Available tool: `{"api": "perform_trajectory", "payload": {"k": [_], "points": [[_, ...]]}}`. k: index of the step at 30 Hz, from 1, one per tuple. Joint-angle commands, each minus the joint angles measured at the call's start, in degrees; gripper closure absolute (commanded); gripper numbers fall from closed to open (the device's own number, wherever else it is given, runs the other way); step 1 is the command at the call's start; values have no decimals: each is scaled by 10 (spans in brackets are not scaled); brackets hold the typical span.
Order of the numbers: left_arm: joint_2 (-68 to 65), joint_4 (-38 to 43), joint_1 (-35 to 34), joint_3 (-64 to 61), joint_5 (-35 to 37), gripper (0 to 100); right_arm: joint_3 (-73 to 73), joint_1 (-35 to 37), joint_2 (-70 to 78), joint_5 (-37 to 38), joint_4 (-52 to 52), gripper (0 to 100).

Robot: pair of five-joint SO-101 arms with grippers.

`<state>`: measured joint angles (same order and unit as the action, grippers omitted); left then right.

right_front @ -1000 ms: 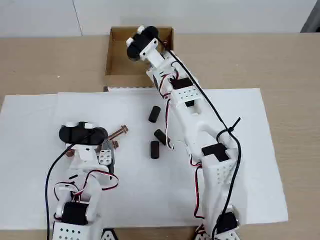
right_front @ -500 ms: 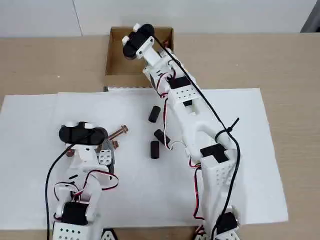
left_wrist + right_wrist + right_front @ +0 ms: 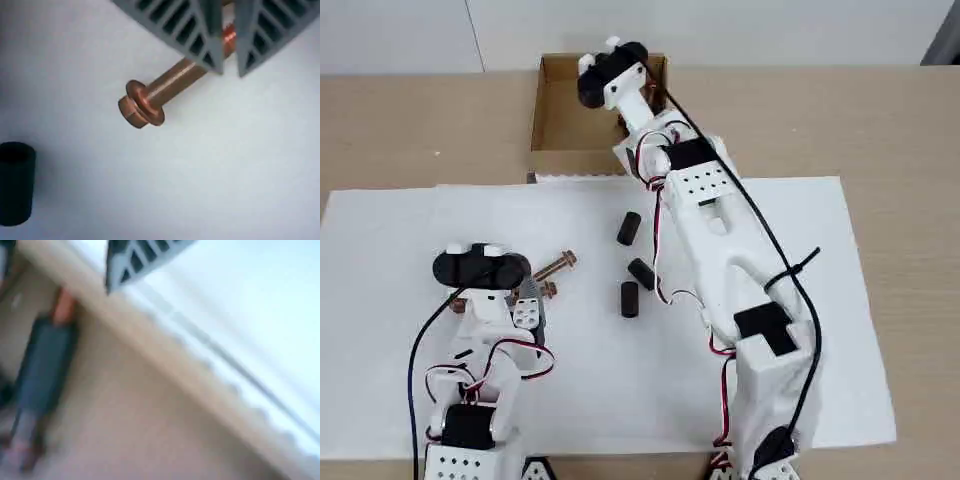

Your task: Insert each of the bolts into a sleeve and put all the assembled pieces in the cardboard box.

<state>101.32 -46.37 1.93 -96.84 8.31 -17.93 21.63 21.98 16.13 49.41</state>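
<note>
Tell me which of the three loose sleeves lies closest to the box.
The top sleeve, just below the box. The middle sleeve and the bottom sleeve lie farther down the paper, away from the box.

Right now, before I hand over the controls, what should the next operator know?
Left end effector: nearly shut above a bolt, holding nothing.
Right arm: stretched over the cardboard box.
Done: one assembled piece lies in the box.
Left: three sleeves loose on the paper, a second bolt by the left end effector; insert bolts, box the pieces.
</note>
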Motion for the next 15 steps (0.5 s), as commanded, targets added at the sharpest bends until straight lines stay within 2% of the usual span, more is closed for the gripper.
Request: {"api": "perform_trajectory", "payload": {"k": [1,10,15], "points": [[3,-4,-2,3,2,995,-29,5,-57,-49,62,881],[3,-4,-2,3,2,995,-29,41,-97,-234,218,880],[3,-4,-2,3,2,995,-29,54,-115,-309,262,877]]}}
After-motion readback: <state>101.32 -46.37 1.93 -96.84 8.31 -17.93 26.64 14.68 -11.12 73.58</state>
